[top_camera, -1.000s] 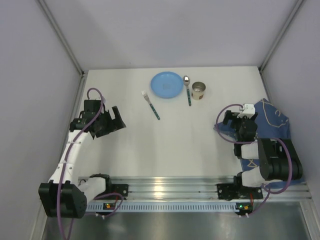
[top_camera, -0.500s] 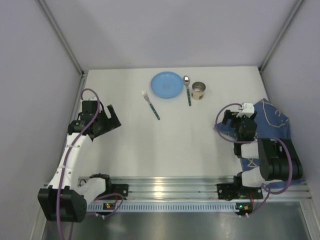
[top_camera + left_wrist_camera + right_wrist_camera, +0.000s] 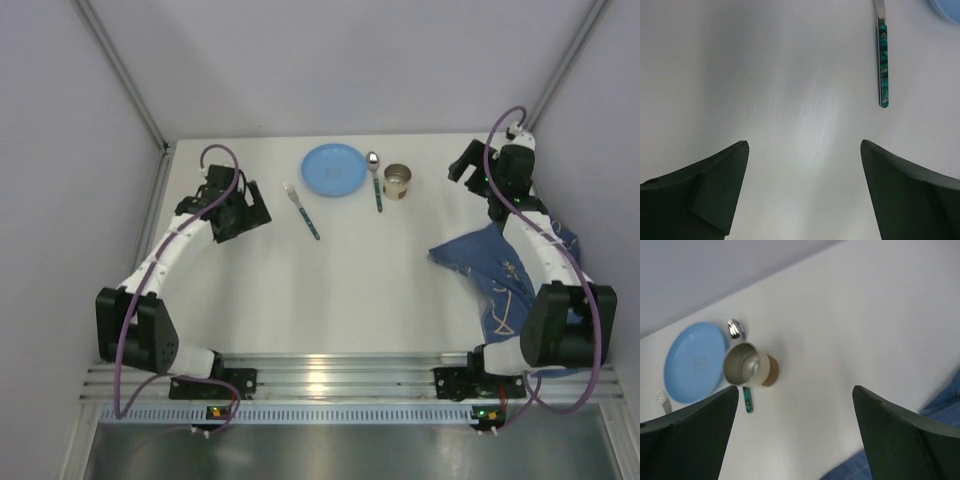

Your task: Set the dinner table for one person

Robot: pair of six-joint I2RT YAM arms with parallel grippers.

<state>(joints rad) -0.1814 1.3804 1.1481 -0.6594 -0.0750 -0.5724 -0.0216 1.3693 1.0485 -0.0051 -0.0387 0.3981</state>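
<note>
Top external | cup (image 3: 397, 182) empty, plate (image 3: 333, 169) bare | left gripper (image 3: 250, 208), right gripper (image 3: 463, 165) spread wide, both moved farther out; right one off cloth (image 3: 505, 265)

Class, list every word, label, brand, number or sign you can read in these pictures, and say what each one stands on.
No text can be read anywhere.
Plate: a faint stamped mark in its middle, too blurred to read.
Fork and spoon: patterned green handles, no lettering visible.
Cup: label visible, no readable text.
Cloth: pale line pattern only, no words.
Table: plain white, no writing.
</note>
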